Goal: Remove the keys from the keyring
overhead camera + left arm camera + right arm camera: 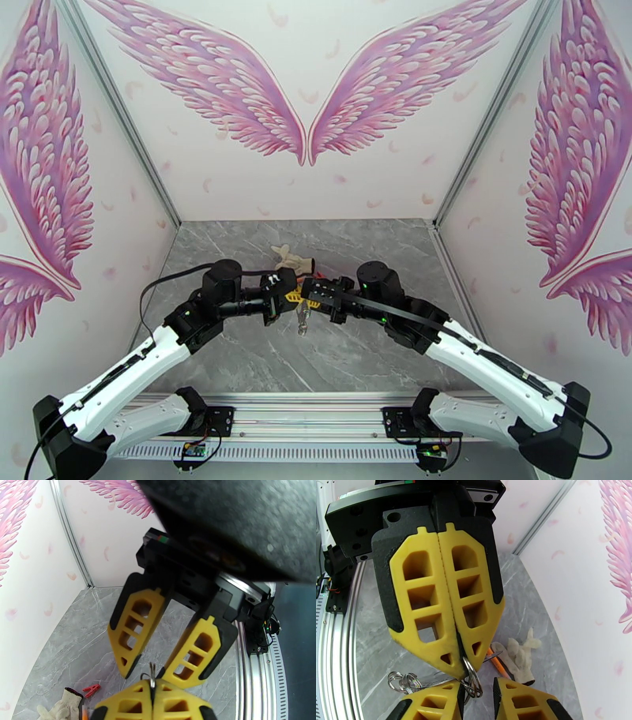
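Note:
My left gripper (460, 668) is shut on a small silver ring (472, 674) that sticks out below its yellow fingertips. More rings (403, 682) of the keys bunch hang off to the side. From above, the keys (302, 321) dangle under the two grippers, which meet tip to tip over the middle of the table. My right gripper (478, 705) is open, one finger on each side of the held ring, seen head-on in the left wrist view (153, 679). The silver keyring shows at the left gripper's fingertips.
A cream work glove (292, 259) lies on the grey marble table (237, 363) just behind the grippers, with an orange pen-like stick (497, 662) beside it. A small red clip (91, 689) lies near the glove. Walls close in on three sides.

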You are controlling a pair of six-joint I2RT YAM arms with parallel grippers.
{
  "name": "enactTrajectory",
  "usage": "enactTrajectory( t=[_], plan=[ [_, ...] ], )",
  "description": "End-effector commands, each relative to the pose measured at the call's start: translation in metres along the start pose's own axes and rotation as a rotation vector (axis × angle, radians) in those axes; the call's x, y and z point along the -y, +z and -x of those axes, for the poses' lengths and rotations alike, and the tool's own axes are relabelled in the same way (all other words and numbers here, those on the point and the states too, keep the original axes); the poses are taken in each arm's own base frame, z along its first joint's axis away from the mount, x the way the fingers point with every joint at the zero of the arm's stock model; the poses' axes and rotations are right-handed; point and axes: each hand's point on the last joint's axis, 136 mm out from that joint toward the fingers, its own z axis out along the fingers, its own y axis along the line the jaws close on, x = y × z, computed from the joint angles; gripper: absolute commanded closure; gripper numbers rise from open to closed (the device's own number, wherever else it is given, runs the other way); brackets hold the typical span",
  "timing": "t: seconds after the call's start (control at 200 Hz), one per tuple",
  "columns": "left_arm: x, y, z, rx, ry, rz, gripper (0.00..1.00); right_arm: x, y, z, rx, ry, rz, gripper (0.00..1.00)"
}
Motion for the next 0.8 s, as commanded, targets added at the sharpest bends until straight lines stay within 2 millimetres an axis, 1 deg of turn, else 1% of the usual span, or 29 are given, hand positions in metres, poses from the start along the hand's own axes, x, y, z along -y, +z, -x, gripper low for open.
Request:
enactTrajectory(
  t=[0.0, 0.08, 0.205, 0.28, 0.36, 0.485, 0.68, 0.795],
  plan=[
    [0.002, -0.008, 0.022, 0.043, 0.055, -0.023, 1.00, -0.010, -0.005, 0.012, 0.026, 0.019, 0.075, 0.70],
    [0.004, -0.009, 0.023, 0.045, 0.065, -0.028, 1.00, -0.011, -0.009, 0.014, 0.040, 0.053, 0.093, 0.70],
    [0.003, -0.010, 0.021, 0.038, 0.068, -0.022, 1.00, -0.011, -0.011, 0.012, 0.029, 0.092, 0.114, 0.75],
    [0.004, -0.012, 0.022, 0.044, 0.067, -0.019, 1.00, -0.013, -0.013, 0.010, 0.024, 0.109, 0.122, 0.80],
    [0.003, -0.014, 0.023, 0.051, 0.072, -0.011, 1.00, -0.014, -0.012, 0.008, 0.018, 0.124, 0.136, 0.82],
    [0.004, -0.014, 0.025, 0.056, 0.073, -0.011, 1.00, -0.013, -0.011, 0.008, 0.017, 0.138, 0.139, 0.91],
    [0.002, -0.016, 0.024, 0.052, 0.076, 0.002, 1.00, -0.012, -0.016, 0.004, -0.007, 0.162, 0.142, 0.94],
    [0.001, -0.015, 0.023, 0.046, 0.075, 0.007, 1.00, -0.011, -0.019, 0.004, -0.012, 0.180, 0.137, 1.00]
  ],
)
